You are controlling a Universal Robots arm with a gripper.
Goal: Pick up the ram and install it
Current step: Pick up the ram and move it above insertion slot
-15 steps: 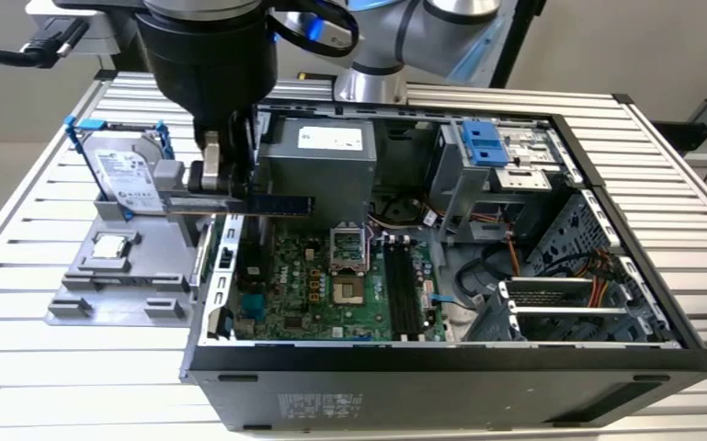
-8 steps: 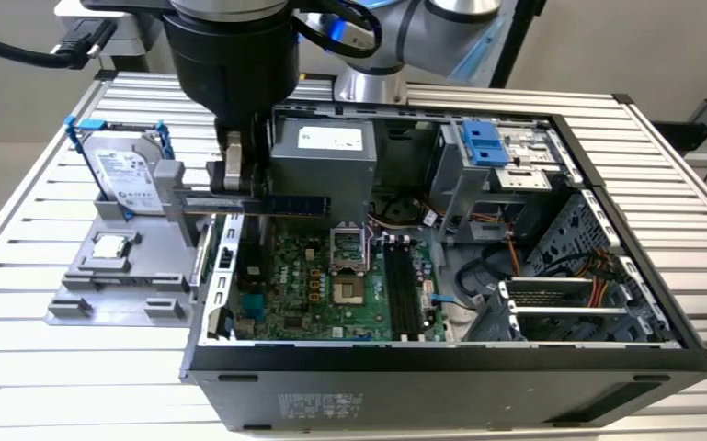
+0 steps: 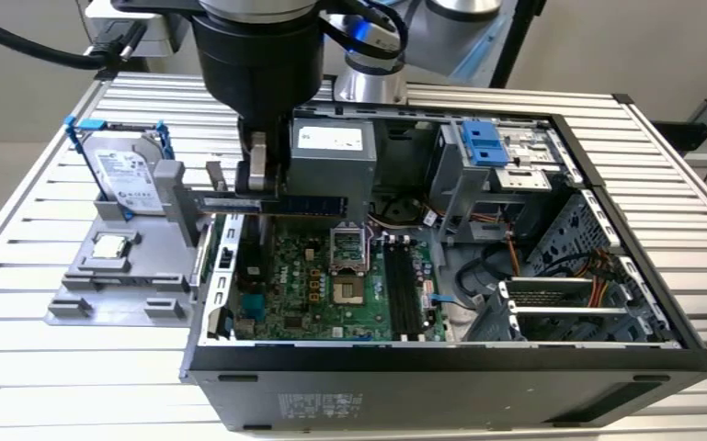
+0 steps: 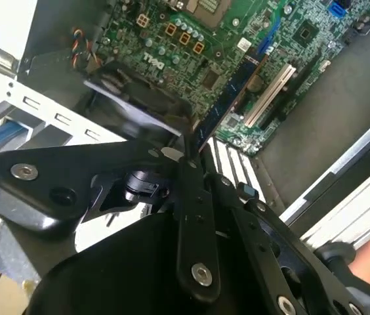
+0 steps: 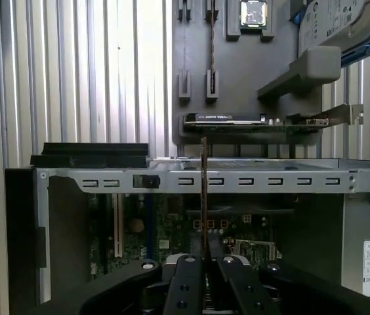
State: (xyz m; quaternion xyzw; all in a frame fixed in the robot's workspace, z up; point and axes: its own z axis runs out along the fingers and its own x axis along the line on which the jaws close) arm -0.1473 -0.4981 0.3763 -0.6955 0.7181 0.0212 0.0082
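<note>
Jaws of the gripper (image 3: 255, 188) are clamped on the ram (image 3: 282, 204), pinching the dark stick near its middle so that it hangs level and on edge. In the exterior view it sits in the air over the left rim of the open computer case (image 3: 451, 367), above the green motherboard (image 3: 316, 285). It is clear of the long black memory slots (image 3: 397, 285), which lie well below and toward the exterior view's right. In the first wrist view the ram (image 5: 203, 190) shows edge-on as a thin vertical line rising from the gripper (image 5: 205, 262). In the second wrist view the ram (image 4: 231, 98) runs out over the board from the gripper (image 4: 188, 149). Beside the case on the slatted metal desk (image 3: 34, 367), a grey holder (image 3: 120, 285) carries the blue-framed hard drive (image 3: 126, 175), its face bearing a printed label, and the small processor chip (image 3: 110, 245). A white printed label also marks the power supply (image 3: 328, 138).
</note>
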